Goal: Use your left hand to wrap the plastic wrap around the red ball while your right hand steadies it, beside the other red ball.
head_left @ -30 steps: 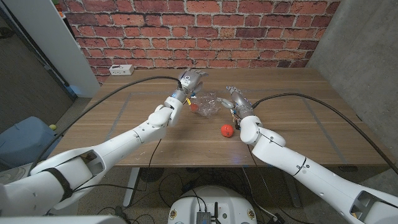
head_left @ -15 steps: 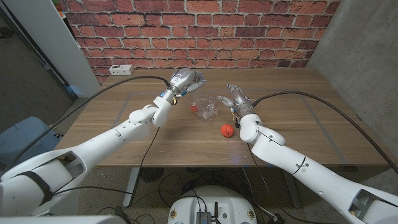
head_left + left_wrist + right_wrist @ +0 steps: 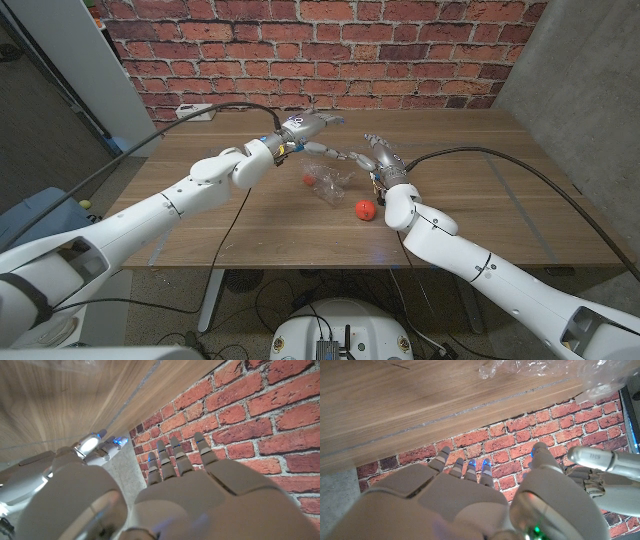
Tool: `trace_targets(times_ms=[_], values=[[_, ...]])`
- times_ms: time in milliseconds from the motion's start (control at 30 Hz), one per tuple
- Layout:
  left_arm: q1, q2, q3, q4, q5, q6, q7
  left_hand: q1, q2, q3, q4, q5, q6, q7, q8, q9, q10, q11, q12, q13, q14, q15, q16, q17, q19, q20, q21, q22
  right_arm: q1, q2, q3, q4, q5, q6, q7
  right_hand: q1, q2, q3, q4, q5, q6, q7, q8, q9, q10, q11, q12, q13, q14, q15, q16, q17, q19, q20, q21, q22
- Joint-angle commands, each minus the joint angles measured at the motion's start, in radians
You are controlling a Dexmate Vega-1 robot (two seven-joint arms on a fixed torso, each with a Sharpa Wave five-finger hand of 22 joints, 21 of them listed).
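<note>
Backing onto a red brick wall (image 3: 400, 40): wooden surface (image 3: 250, 225), with a white box sitting at its far left corner.

Reaching in from the near left corner: left arm stretching long and nearly straight toward the middle of the far edge, left hand (image 3: 308, 125) hovering above the surface, back upward, fingers (image 3: 177, 457) extending straight and slightly apart, pointing toward the right hand, gripping nothing. Seen along its back in the left wrist view, aiming at the brick wall.

Coming in from the near right corner: right arm bending at the elbow, right hand (image 3: 377, 156) staying off the surface just beyond the loose ball, fingers (image 3: 470, 471) spreading open and reaching toward the far edge, holding nothing.

Lying crumpled around mid-surface, between and below the two hands: clear plastic wrap (image 3: 330, 180), touching neither hand as far as can be told. Peeking out at its left side: red ball (image 3: 310, 180), partly tucked in the film. Resting bare beside the wrap, toward the near edge: other red ball (image 3: 366, 209), close under the right wrist.
</note>
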State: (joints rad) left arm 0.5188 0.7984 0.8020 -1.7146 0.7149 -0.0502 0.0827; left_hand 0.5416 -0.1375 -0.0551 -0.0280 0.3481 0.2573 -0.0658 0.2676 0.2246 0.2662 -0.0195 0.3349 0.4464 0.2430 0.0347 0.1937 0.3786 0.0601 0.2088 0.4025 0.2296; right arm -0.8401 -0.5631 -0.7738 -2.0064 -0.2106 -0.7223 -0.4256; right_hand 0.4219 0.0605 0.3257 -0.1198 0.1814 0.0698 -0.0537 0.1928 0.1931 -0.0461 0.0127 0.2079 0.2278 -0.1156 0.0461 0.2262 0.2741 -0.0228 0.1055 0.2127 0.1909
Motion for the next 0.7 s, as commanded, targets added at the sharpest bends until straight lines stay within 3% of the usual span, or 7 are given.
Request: trace_targets(times_ms=[33,133,167,300,400,433,700], values=[[-0.023,0.012,0.010,-0.155,0.109,0.131,-0.591,0.030,0.024,-0.026,0.002,0.018,0.218,-0.002,0.060,-0.011,0.038,-0.020,-0.024,-0.045,-0.014,-0.001,0.003,-0.070,0.002,0.004,-0.015,-0.015,-0.033,0.003,0.015,-0.036,-0.027,-0.028,-0.050,0.002,0.012,0.003,0.006,0.003,0.011,-0.005,0.005,0.002,0.005,0.000,0.009,0.001,0.005,-0.006,0.005,0.003,0.006,0.002,0.007,0.000],[-0.021,0.013,0.011,-0.189,0.129,0.162,-0.669,0.049,0.040,-0.029,-0.001,0.023,0.312,-0.002,0.087,-0.012,0.044,-0.019,-0.037,-0.063,-0.027,-0.002,0.002,-0.099,0.001,0.004,-0.023,-0.020,-0.046,0.003,0.023,-0.045,-0.034,-0.029,-0.070,0.002,0.013,0.003,0.006,0.003,0.011,-0.005,0.005,0.002,0.005,-0.001,0.009,0.001,0.005,-0.005,0.005,0.003,0.005,0.003,0.007,0.000],[-0.016,0.016,0.008,-0.197,0.132,0.166,-0.678,0.056,0.046,-0.031,-0.001,0.024,0.369,0.012,0.102,-0.013,0.049,-0.018,-0.043,-0.073,-0.030,-0.001,0.003,-0.114,0.001,0.004,-0.027,-0.022,-0.050,0.004,0.022,-0.049,-0.039,-0.033,-0.078,0.001,0.013,0.003,0.006,0.003,0.011,-0.005,0.005,0.002,0.005,-0.001,0.009,0.001,0.005,-0.005,0.005,0.003,0.005,0.003,0.007,0.000],[0.011,0.034,-0.012,-0.230,0.133,0.171,-0.686,0.085,0.076,-0.024,-0.006,0.029,0.472,0.001,0.126,-0.017,0.093,-0.041,-0.041,-0.092,-0.022,-0.011,0.008,-0.144,0.010,0.003,-0.030,-0.025,-0.077,0.019,0.035,-0.062,-0.049,-0.042,-0.119,0.001,0.018,0.003,0.007,0.002,0.014,-0.005,0.006,0.001,0.008,-0.004,0.010,0.000,0.007,-0.007,0.006,0.003,0.005,0.002,0.007,0.000],[0.034,0.053,-0.028,-0.263,0.137,0.177,-0.697,0.126,0.101,-0.008,-0.020,0.030,0.466,-0.042,0.112,-0.020,0.093,-0.047,-0.051,-0.105,-0.026,-0.018,0.007,-0.161,0.015,0.003,-0.034,-0.026,-0.104,0.025,0.047,-0.073,-0.056,-0.035,-0.157,0.001,0.025,0.004,0.009,0.002,0.020,-0.006,0.008,0.001,0.017,-0.002,0.013,0.000,0.009,-0.008,0.008,0.003,0.008,-0.001,0.008,0.000],[0.046,0.061,-0.033,-0.278,0.153,0.184,-0.692,0.148,0.104,-0.004,-0.030,0.027,0.419,-0.055,0.084,-0.022,0.073,-0.052,-0.066,-0.114,-0.037,-0.022,0.005,-0.171,0.016,0.004,-0.038,-0.027,-0.114,0.031,0.051,-0.077,-0.060,-0.040,-0.171,0.001,0.025,0.004,0.009,0.002,0.021,-0.006,0.008,0.001,0.017,-0.002,0.013,0.000,0.010,-0.008,0.008,0.003,0.008,-0.001,0.008,0.000],[0.164,0.113,-0.070,-0.376,0.330,0.238,-0.568,0.218,0.124,0.012,-0.060,0.021,0.313,-0.108,0.019,-0.021,0.014,-0.066,-0.102,-0.136,-0.092,-0.023,-0.005,-0.189,-0.012,-0.001,-0.063,-0.029,-0.193,0.068,0.089,-0.101,-0.058,-0.043,-0.259,-0.005,0.042,0.005,0.015,-0.001,0.037,-0.008,0.013,0.001,0.028,0.002,0.016,-0.001,0.019,-0.008,0.013,0.004,0.019,-0.003,0.012,0.000]])
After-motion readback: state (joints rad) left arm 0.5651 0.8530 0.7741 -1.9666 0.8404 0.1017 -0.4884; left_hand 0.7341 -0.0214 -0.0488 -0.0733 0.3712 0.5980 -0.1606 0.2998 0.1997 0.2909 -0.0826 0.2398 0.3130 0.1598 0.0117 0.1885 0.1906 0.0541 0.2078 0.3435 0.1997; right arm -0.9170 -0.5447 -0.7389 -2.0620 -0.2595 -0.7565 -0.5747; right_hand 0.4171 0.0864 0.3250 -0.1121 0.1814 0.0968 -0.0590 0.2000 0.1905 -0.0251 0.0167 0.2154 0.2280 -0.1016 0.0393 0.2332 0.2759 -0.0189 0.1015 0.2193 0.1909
